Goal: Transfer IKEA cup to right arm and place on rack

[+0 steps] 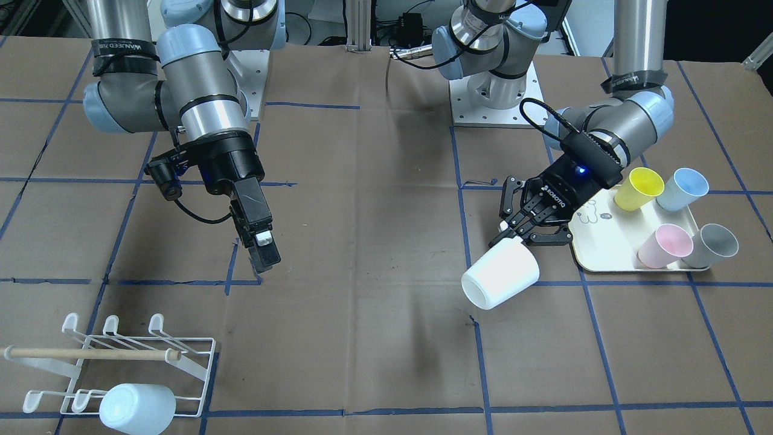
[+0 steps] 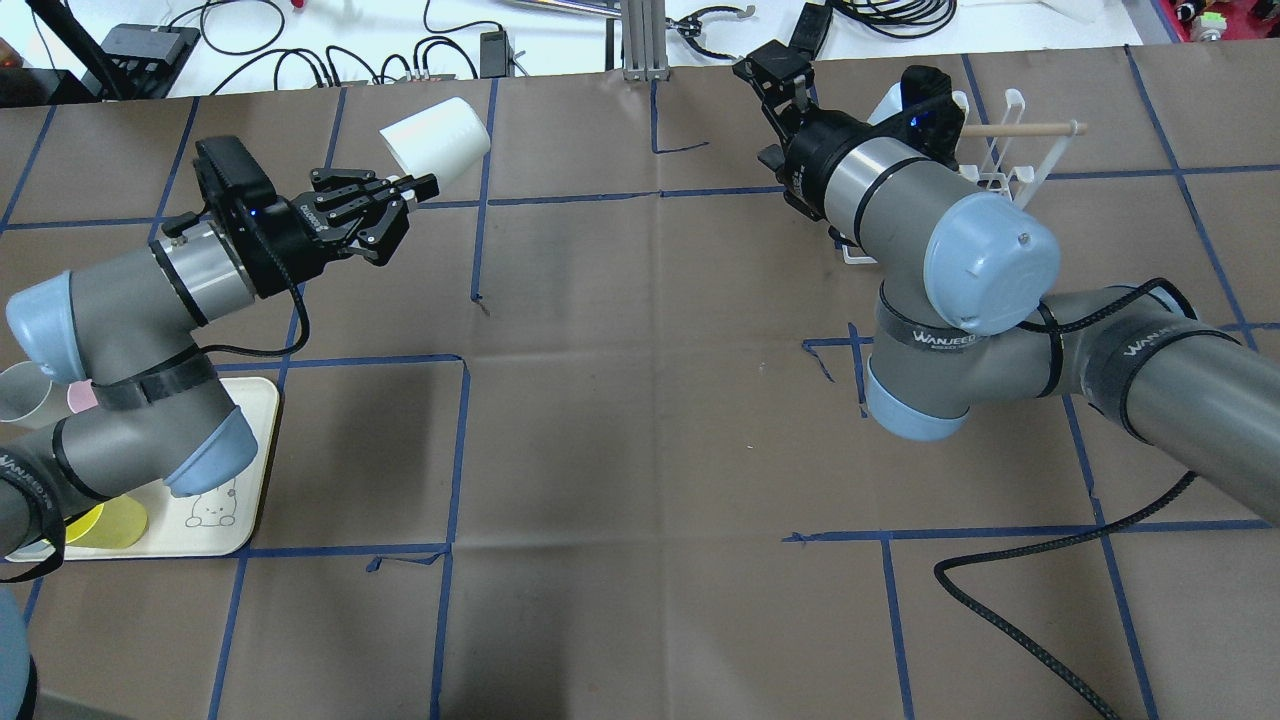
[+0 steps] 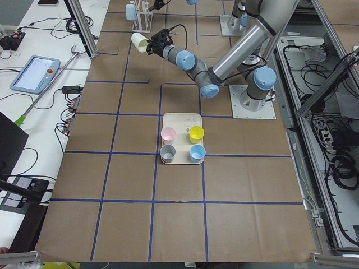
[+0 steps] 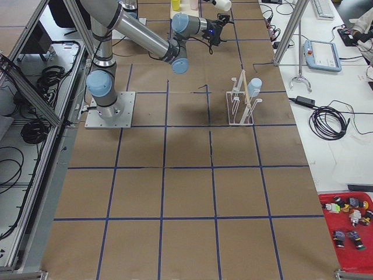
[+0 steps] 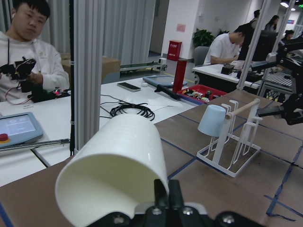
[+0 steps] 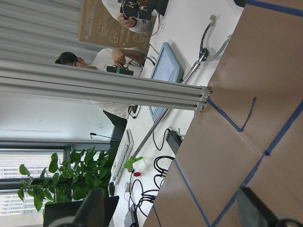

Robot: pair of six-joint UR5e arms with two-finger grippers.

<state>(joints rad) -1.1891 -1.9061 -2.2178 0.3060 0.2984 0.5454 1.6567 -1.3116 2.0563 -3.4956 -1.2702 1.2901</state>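
Note:
My left gripper (image 1: pixel 512 234) is shut on the rim of a white IKEA cup (image 1: pixel 501 275), with one finger inside the mouth. It holds the cup tilted on its side above the table (image 2: pixel 620 400). In the left wrist view the cup (image 5: pixel 116 175) fills the near foreground. The right arm's gripper (image 1: pixel 263 249) hangs open over the table, well apart from the cup. In the right wrist view its fingertips (image 6: pixel 93 208) stand wide apart with nothing between them. The white wire rack (image 1: pixel 130 356) with its wooden dowel stands near the table's edge and carries a pale blue cup (image 1: pixel 137 408).
A cream tray (image 1: pixel 601 244) beside the left arm holds a yellow cup (image 1: pixel 639 188), a blue cup (image 1: pixel 682 188), a pink cup (image 1: pixel 665 245) and a grey cup (image 1: pixel 714 245). People sit at desks beyond the table's far edge. A black cable (image 2: pixel 1040 590) trails on the table.

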